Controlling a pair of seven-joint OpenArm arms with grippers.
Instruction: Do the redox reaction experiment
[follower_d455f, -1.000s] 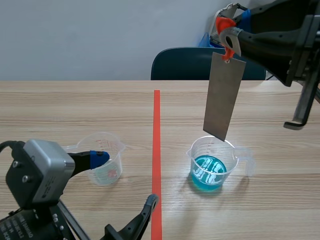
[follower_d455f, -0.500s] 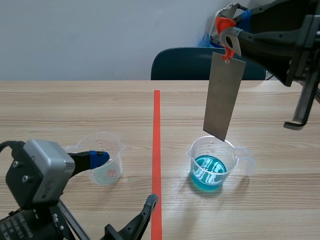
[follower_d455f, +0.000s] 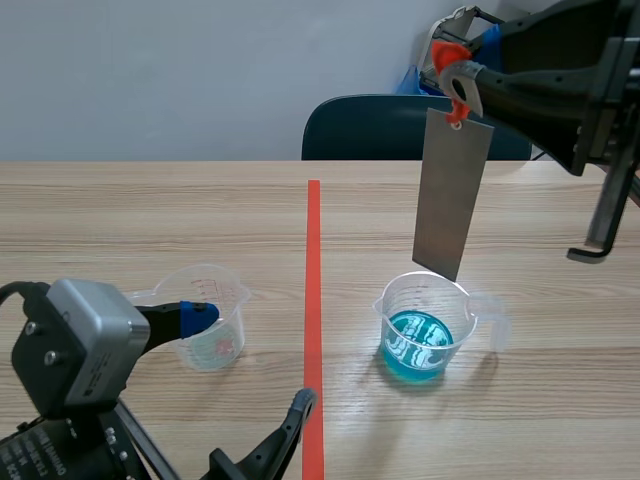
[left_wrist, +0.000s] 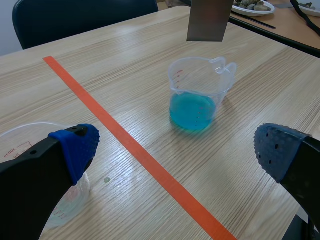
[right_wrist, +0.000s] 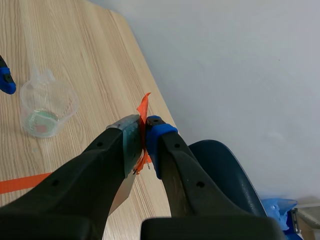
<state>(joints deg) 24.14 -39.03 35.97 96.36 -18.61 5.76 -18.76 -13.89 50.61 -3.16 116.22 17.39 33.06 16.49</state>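
Right gripper (follower_d455f: 455, 78) clamps a grey metal strip (follower_d455f: 452, 195) hanging above a measuring cup of blue liquid (follower_d455f: 422, 325). Left gripper (left_wrist: 177, 147), fingers wide apart, sits beside a clear measuring cup (follower_d455f: 205, 318).

Dull metal, clear plastic, grained wood.
The grey plate (follower_d455f: 452, 193) looked dull, smooth metal; the blue-liquid beaker (follower_d455f: 428, 325) and the second beaker (follower_d455f: 208, 316) were clear glossy plastic; the surface (follower_d455f: 150, 220) showed pale wood grain.
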